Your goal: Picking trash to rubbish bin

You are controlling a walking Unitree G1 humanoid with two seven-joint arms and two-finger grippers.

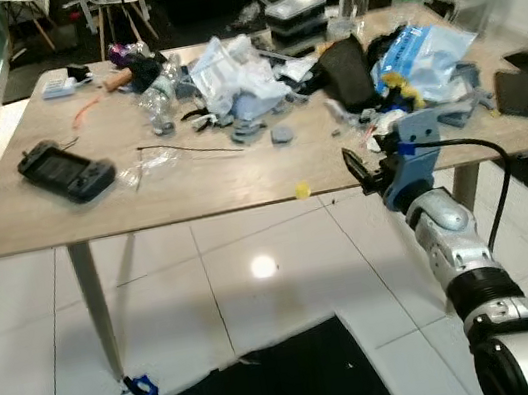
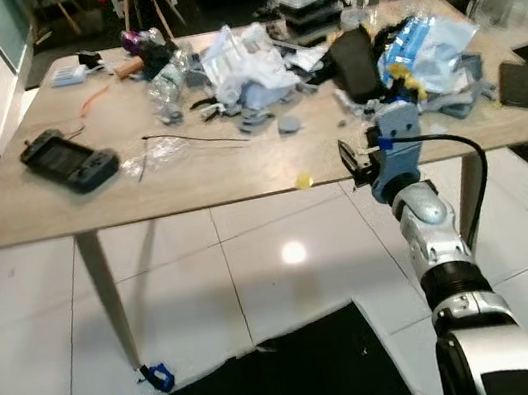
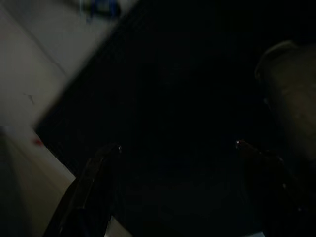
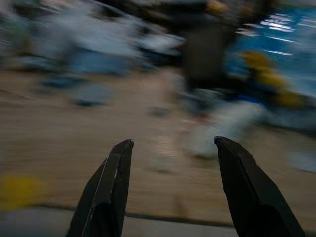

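A pale wood-grain tabletop (image 1: 191, 184) on slim metal legs is seen over glossy white floor tiles (image 1: 259, 289). Its far half is crowded with trash: crumpled white and blue plastic wrappers (image 1: 236, 75), a blue plastic bag (image 1: 422, 51), a black pouch (image 1: 345, 72), stacked black food trays (image 1: 297, 16) and small grey scraps. A black handheld game console (image 1: 67, 171) lies well apart near the left end, with a thin black cable (image 1: 190, 150) and a clear crinkled wrapper (image 1: 142, 167) between it and the heap. A small yellow scrap (image 1: 301, 190) sits at the very front edge, with a bare strip of tabletop along that edge.

The right gripper (image 4: 170, 148) is held at the front edge, just right of the yellow scrap, its jaws parted and holding nothing; its wrist view is blurred. The left gripper (image 3: 175, 148) hangs in shade over a dark mat (image 1: 276, 388), jaws apart, nothing held
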